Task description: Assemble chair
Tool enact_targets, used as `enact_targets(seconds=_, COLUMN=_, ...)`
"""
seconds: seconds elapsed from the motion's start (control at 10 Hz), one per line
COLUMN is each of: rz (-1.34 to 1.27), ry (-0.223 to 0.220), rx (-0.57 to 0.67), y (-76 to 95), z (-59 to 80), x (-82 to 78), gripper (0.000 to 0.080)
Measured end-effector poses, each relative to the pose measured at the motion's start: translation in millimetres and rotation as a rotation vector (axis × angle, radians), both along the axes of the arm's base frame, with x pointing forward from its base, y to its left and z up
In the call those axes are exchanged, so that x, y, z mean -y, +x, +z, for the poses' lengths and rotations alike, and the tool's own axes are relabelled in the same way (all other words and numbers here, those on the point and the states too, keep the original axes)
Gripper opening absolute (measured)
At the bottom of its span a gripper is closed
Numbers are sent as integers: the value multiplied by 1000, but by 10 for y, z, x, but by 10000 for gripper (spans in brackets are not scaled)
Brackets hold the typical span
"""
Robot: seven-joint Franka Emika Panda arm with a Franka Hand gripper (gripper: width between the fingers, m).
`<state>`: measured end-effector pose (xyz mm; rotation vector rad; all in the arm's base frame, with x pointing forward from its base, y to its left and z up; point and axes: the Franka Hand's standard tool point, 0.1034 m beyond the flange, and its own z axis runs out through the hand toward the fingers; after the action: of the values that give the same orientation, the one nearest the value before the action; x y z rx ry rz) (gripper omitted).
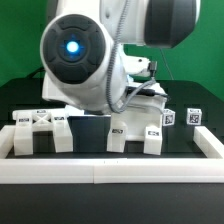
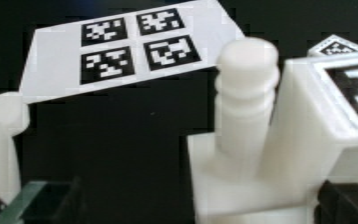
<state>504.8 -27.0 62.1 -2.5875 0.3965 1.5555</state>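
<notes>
Behind near border rail (image 1: 100, 170), chair parts (image 1: 135, 130) cluster mid-table; round-topped post (image 2: 247, 90) stands upright, socketed in its block (image 2: 247, 175). Gripper (image 2: 185, 205) hovers above, jaws apparently spread wide, grasping nothing, leaving room to clear post.

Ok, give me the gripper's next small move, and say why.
Probably lift straight up, clear of the upright post. In the wrist view the gripper looks open, with a gap showing beside the post's base, so the part seems free and standing. A sideways move risks knocking it or the tagged block close beside it.
</notes>
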Motion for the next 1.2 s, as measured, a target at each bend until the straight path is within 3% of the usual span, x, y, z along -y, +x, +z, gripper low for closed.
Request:
enact_targets(seconds=0.5, rz=-15, ry=-11, rx=46, y=83, z=-29, x=99, gripper=649)
enact_targets(seconds=0.8, rz=-18, ry=-61, rx=294, y=272, z=-48, x=83, gripper=649)
enact_targets(seconds=1.0, rz=-10, ry=-67, rx=429, y=432, z=23, x=143, gripper=649)
enact_targets(seconds=1.2, rz=-18, ry=-80, rx=526, y=487, z=121, x=197, gripper=649)
